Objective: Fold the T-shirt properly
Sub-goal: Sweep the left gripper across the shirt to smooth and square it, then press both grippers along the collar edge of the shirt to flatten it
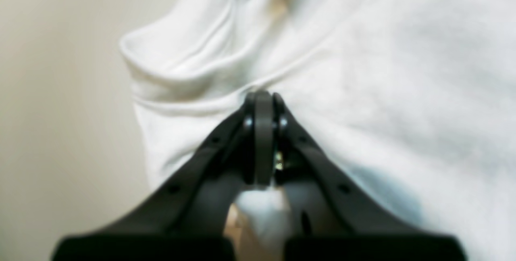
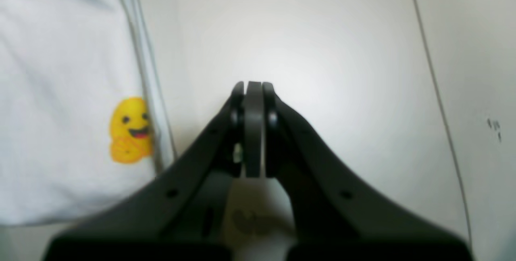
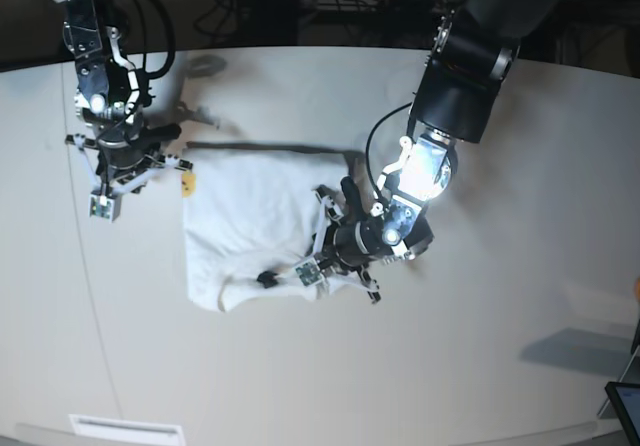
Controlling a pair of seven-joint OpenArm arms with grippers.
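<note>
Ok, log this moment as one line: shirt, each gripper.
shirt: partly folded, plain side up, on table | left gripper: shut, tips at shirt crease | right gripper: shut, empty, beside shirt

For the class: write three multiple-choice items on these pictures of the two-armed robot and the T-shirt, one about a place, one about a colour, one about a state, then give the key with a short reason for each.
1. Where is the left tool?
A. Over the T-shirt
B. Over bare table, far from the shirt
C. Out of every view

2. What colour is the small smiling face printed by the shirt's edge?
A. Green
B. Yellow
C. Red

3. How do the right tool's jaws stand?
A. Wide open
B. Closed on a sleeve
C. Closed, with nothing between them

Key: 1 A, since the left wrist view shows white cloth all around the tips. 2 B, since the right wrist view shows a yellow face. 3 C, since the tips meet over the bare table beside the shirt.
</note>
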